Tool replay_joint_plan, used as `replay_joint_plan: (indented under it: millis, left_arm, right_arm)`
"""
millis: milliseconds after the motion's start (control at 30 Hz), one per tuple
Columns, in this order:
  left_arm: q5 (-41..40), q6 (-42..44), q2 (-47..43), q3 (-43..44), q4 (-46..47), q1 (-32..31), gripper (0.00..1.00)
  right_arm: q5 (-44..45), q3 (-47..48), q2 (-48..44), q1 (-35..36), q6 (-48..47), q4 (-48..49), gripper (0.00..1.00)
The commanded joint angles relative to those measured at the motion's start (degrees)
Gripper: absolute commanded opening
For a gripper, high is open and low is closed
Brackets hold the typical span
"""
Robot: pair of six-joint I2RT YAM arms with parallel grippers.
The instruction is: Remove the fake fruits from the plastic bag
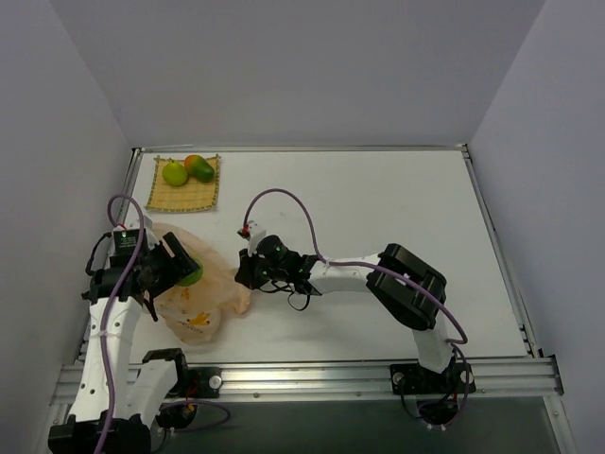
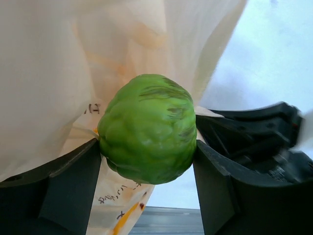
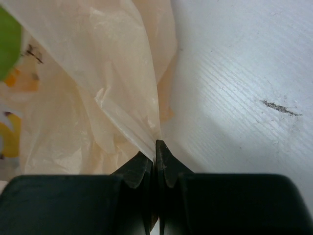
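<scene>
A bumpy green fruit (image 2: 146, 129) sits clamped between the two dark fingers of the left gripper (image 2: 146, 149), one pad pressed to each flank, and it is outside the plastic bag (image 2: 49, 73), just over the bag's crumpled upper side. In the top view the bag (image 1: 203, 303) lies slumped on the near left part of the table (image 1: 378, 208), close to the left edge and not far from the front rail (image 1: 312, 376). The right gripper (image 3: 156, 147) reaches in from the right with its jaws pressed together on a thin fold at the bag's right-hand border, so the film is drawn up into a ridge there. Three more fruits are clear of the bag: a round yellow-green fruit (image 1: 175, 173), an orange fruit and a mango-like fruit (image 1: 198, 168) touch each other on the woven mat (image 1: 180, 200) in the far left corner, just beside the table's back and left edges and well apart from the bag. Bare white table lies between bag and mat, and a far wider stretch opens to the right, beyond the right arm and out to the right edge
</scene>
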Motion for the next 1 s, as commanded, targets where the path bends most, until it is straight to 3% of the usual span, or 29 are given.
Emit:
replay_joint_plan:
  millis: [0,133,167,300,533,633,833,967]
  left_arm:
    - [-3.5,-4.5,1.1,-6.2,7.5,-0.1,0.29]
    - [-7.7,-9.2,2.5,-13.9,17.3,-0.2,0.31]
    - [-9.5,-9.8,2.7,-16.3,20.5,-0.2,0.43]
    - [-8.7,-11.3,4.9,-19.0,26.0,-0.2,0.65]
    - [-8.2,-8.5,0.8,-16.3,20.0,-1.4,0.86]
    - [-8.6,-8.9,-2.1,-14.0,15.6,-2.2,0.9]
    - [-14.3,-8.2,-6.8,-9.0,7.7,-5.7,0.88]
    - [-17.3,-8.4,-4.5,-8.8,9.3,-10.1,0.58]
  right_arm:
    - [2.4,-0.3,-3.2,-0.4,-0.7,0.1,0.0]
    - [5.1,-1.3,-4.9,-0.6,-1.2,-0.6,0.0]
    - [5.6,-1.6,-5.4,-0.9,-1.4,-0.8,0.0]
    - [6.2,-2.1,-6.3,-1.2,-1.6,-1.0,0.0]
    - [6.1,-1.7,-5.7,-1.4,-1.7,-1.2,0.0]
    - [5.9,-1.7,-5.6,-1.7,-1.7,-1.3,0.0]
    - [5.1,-1.3,-4.9,-1.7,-1.4,-1.3,0.0]
    - [4.8,-0.9,-4.4,-1.8,-1.2,-1.3,0.0]
